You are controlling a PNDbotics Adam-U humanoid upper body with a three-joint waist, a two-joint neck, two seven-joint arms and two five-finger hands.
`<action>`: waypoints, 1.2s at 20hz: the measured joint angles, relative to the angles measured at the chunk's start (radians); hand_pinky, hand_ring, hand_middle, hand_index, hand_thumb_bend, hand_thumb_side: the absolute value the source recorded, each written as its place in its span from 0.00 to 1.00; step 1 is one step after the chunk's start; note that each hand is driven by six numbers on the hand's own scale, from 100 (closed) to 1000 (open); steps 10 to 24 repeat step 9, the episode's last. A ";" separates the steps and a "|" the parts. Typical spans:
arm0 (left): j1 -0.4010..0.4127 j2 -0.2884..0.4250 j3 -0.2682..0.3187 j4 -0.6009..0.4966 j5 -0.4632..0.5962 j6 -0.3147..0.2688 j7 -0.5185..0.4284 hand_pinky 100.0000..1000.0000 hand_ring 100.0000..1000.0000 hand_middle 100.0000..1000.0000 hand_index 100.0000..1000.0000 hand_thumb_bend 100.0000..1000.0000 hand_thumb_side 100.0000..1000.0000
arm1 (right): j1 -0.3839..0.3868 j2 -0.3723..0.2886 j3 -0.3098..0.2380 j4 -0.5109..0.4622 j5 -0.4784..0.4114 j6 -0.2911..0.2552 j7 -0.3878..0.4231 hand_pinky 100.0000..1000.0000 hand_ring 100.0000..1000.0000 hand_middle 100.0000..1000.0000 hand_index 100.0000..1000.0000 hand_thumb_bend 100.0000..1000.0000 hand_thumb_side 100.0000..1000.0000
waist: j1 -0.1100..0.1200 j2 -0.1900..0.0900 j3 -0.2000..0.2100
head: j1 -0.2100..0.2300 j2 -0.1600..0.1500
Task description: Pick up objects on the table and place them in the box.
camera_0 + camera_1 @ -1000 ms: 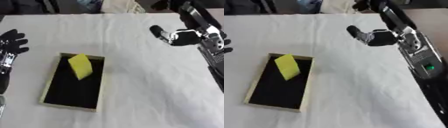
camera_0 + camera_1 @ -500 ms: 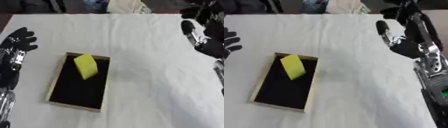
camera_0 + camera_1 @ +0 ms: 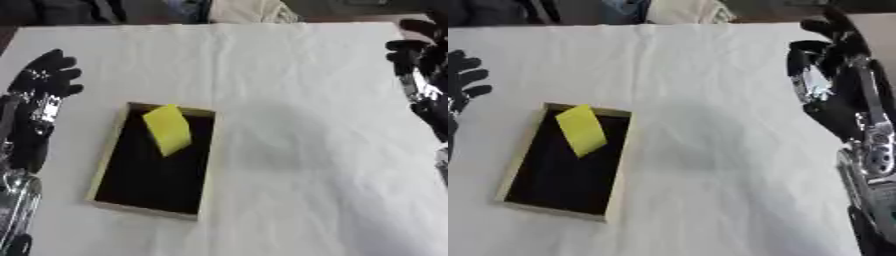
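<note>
Lying in the lower left of the frame, the box (image 3: 112,165) is a shallow rectangular tray with pale walls and a black inside, set slightly askew on the white cloth of the tabletop (image 3: 297,150). A yellow block (image 3: 167,129) sits inside it at the far end, tilted, its upper edge leaning against or just over the far wall, with the rest of the black floor bare below it.

At the left edge of the frame the left robot hand (image 3: 44,80) is held above the cloth beside the box, fingers spread and pointing right, holding nothing and touching nothing.

At the upper right of the frame the right robot hand (image 3: 833,75) hangs over the cloth, well apart from the box, its fingers relaxed and slightly bent, with nothing between them. Its forearm runs down the right edge.

Along the top edge, beyond the tabletop, some pale fabric (image 3: 249,11) shows among dark shapes.
</note>
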 measured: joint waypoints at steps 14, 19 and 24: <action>0.016 -0.009 0.003 -0.006 -0.007 -0.005 0.001 0.78 0.82 0.76 0.88 0.31 0.60 | 0.011 0.040 -0.017 0.005 0.019 0.008 -0.022 0.72 0.72 0.81 0.98 0.14 0.41 | 0.008 -0.003 -0.009 | 0.000 0.015; 0.016 -0.009 0.003 -0.006 -0.007 -0.005 0.001 0.78 0.82 0.76 0.88 0.31 0.60 | 0.011 0.040 -0.017 0.005 0.019 0.008 -0.022 0.72 0.72 0.81 0.98 0.14 0.41 | 0.008 -0.003 -0.009 | 0.000 0.015; 0.016 -0.009 0.003 -0.006 -0.007 -0.005 0.001 0.78 0.82 0.76 0.88 0.31 0.60 | 0.011 0.040 -0.017 0.005 0.019 0.008 -0.022 0.72 0.72 0.81 0.98 0.14 0.41 | 0.008 -0.003 -0.009 | 0.000 0.015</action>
